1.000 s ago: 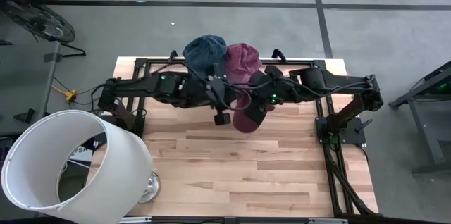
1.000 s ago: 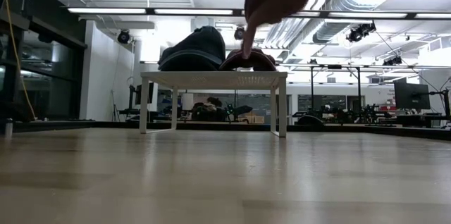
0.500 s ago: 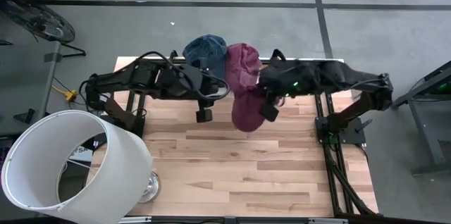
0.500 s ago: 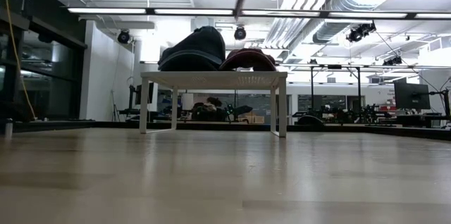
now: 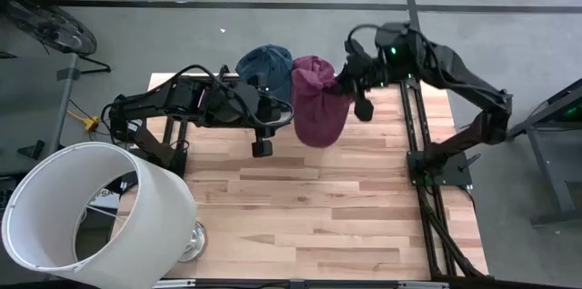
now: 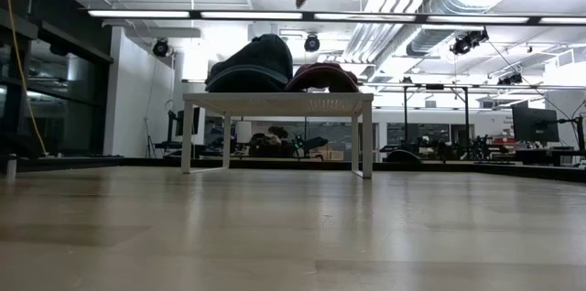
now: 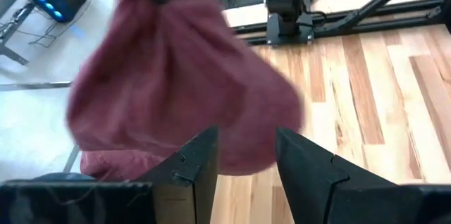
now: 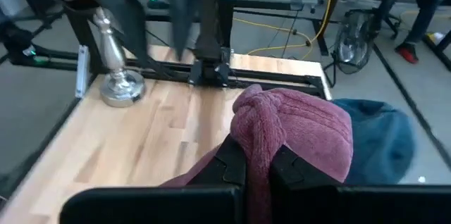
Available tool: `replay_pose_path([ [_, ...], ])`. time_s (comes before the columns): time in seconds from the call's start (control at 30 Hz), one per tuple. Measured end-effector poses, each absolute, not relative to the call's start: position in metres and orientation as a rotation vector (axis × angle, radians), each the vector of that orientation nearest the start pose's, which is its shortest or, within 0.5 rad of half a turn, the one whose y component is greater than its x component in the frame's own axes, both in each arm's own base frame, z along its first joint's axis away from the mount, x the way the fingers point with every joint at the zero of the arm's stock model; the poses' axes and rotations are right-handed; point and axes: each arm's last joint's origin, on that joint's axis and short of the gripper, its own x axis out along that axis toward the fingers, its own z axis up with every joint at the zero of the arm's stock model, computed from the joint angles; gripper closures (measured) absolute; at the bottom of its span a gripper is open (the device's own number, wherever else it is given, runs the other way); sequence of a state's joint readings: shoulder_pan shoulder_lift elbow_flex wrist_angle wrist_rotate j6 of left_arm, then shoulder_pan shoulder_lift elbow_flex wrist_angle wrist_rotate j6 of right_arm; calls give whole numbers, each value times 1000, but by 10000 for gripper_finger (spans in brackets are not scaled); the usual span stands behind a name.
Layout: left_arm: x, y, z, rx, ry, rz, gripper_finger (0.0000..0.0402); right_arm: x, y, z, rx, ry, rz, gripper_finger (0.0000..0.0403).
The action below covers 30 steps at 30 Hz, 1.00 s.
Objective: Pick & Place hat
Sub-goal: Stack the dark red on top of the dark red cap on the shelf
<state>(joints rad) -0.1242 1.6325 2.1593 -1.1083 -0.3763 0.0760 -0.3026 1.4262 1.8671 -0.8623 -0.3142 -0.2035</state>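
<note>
While the near half of the worktop lies bare: only a white lamp shade point(image 5: 86, 212) and its metal base point(image 5: 189, 244) stand at the near left corner of the wooden worktop point(image 5: 309, 225).
Left tool: the left tool point(image 5: 262, 146) hangs over the middle of the worktop, its fingers point(image 7: 194, 160) spread partway with nothing between them; the lifted hat is just beyond it and to its right.
Lifted hat: the maroon hat point(image 5: 318, 107) hangs in the air over the far part of the worktop, well above the surface.
Right tool: the right tool point(image 5: 350, 84) is pressed together on a bunched fold point(image 8: 261, 122) at the hat's top.
Hat's axis: long axis near vertical, gathered end up at the right tool, the loose body drooping down toward the worktop.
Nearer arm: the right arm carries it; the left waits close beside.
Far edge: a blue hat point(image 5: 265, 66) rests on a low white rack point(image 6: 275, 101), with a second maroon hat point(image 6: 322, 78) beside it there.
Coming move, as I judge: placing means bringing the hat straight down from the right tool.
</note>
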Motion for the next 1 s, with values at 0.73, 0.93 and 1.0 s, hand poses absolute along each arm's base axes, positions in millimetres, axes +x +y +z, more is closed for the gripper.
replay_pose_path([
  [0.73, 301, -25, 498, 180, 473, 312, 266, 255, -199, 445, -57, 324, 235, 400],
  [0.93, 301, -24, 500, 176, 455, 325, 266, 260, -212, 436, -38, 315, 263, 400],
  [1.0, 301, -24, 500, 175, 454, 325, 266, 261, -213, 434, -42, 317, 268, 400],
])
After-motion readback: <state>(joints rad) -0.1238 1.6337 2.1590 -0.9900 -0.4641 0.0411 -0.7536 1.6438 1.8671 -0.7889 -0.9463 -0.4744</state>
